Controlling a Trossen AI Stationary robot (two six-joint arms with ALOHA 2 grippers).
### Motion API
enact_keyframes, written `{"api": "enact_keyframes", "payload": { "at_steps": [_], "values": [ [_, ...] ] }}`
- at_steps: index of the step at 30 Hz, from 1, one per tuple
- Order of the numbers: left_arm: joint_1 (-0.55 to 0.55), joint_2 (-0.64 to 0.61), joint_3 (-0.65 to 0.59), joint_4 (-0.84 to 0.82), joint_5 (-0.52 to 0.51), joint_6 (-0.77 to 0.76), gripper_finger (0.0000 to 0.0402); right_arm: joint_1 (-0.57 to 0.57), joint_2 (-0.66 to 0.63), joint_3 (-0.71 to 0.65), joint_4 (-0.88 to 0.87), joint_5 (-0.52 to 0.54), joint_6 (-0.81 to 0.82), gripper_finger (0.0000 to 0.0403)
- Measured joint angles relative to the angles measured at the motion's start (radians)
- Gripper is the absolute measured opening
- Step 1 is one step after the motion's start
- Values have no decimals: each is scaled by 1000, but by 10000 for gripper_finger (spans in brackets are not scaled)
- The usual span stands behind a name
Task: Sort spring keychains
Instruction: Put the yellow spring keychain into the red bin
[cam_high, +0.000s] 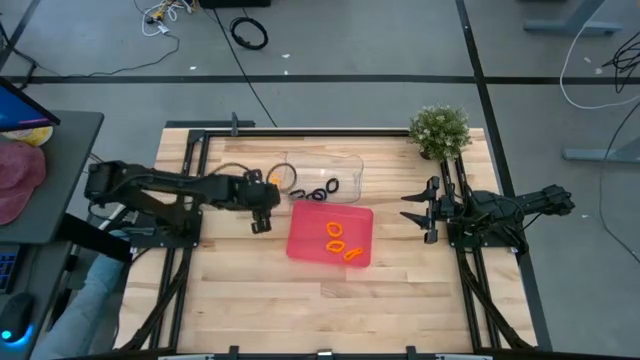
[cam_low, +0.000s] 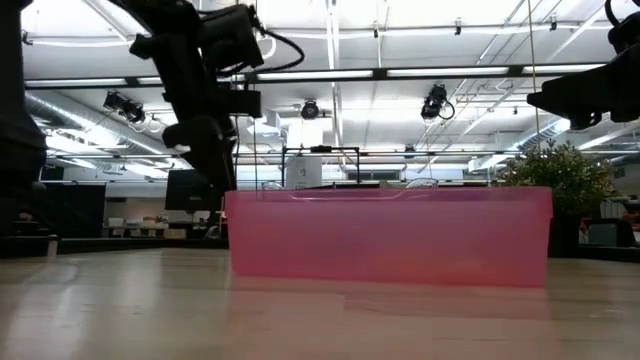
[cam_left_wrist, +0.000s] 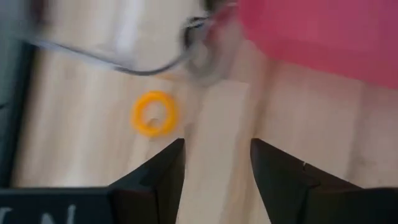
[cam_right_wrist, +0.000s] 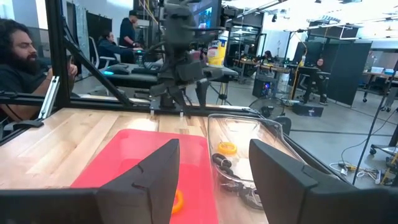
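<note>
Three orange spring keychains (cam_high: 337, 243) lie in the red tray (cam_high: 305, 245). The black ones (cam_high: 325, 189) sit in the clear tray (cam_high: 345, 165) just behind it, so colour seems to decide the bin. One more orange keychain (cam_left_wrist: 153, 113) lies at the clear tray's left end, probably the misfit yet to be moved. The left end effector (cam_left_wrist: 216, 174) hangs just beside the red tray, released and empty over bare desk (cam_high: 250, 300). The right end effector (cam_high: 424, 210) waits well apart, fingers spread, grasping nothing.
</note>
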Motion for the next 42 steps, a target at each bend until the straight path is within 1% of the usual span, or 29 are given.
{"api": "enact_keyframes", "payload": {
  "at_steps": [2, 6, 8, 11, 14, 17, 21, 23, 25, 26, 27, 28, 29, 30, 31, 33, 34, 35, 37, 40, 42],
  "values": [
    [53, -33, -30, 34, 92, 67, 180, 0, 0, 0, -1, 0, 0, 198],
    [144, -56, -41, 24, 162, 105, 177, 0, 0, 0, 0, 0, 0, 198],
    [187, -54, -41, 25, 216, 132, 177, 0, 0, 0, 0, 0, 0, 198],
    [239, -34, -42, 74, 300, 182, 177, 0, 0, 0, -1, 0, 0, 198],
    [280, -7, -42, 133, 326, 237, 177, 0, 0, 0, 0, 0, 0, 198],
    [323, 43, -42, 161, 342, 254, 177, 0, 0, 0, -1, 0, 0, 198],
    [362, 143, -42, 212, 407, 256, 177, 0, 0, 0, 0, 0, 0, 198],
    [370, 209, -50, 283, 411, 259, 177, 0, 0, 0, 0, 1, 0, 198],
    [379, 276, -63, 348, 381, 258, 176, 0, 0, 0, 0, 0, 0, 198],
    [383, 305, -61, 361, 358, 257, 172, 0, 0, 0, 0, 0, 0, 198],
    [390, 334, -57, 350, 379, 256, 160, 0, 0, 0, 0, 0, 0, 198],
    [399, 350, -55, 328, 421, 269, 138, 0, 0, 0, 0, 0, 0, 198],
    [410, 360, -51, 304, 473, 289, 104, 0, 0, 0, 0, 0, 0, 198],
    [420, 362, -49, 277, 499, 309, 60, 0, 0, 0, 0, 0, 0, 198],
    [426, 361, -49, 252, 503, 305, 33, 0, 0, 0, 0, 0, 0, 198],
    [438, 335, -49, 187, 508, 275, 16, 0, 0, 0, 0, 0, 0, 198],
    [435, 306, -58, 119, 497, 276, 11, 0, 0, 0, 0, 1, 0, 198],
    [430, 269, -66, 60, 480, 271, 9, 0, 0, 0, 0, 0, 0, 198],
    [411, 201, -75, -3, 428, 265, 7, 0, 0, 0, 0, 0, 0, 198],
    [374, 65, -61, -46, 325, 252, 7, 0, 0, 0, 0, 0, 0, 198],
    [350, -9, -55, -115, 262, 233, 6, 0, 0, 0, 0, 1, 0, 198]
  ]
}}
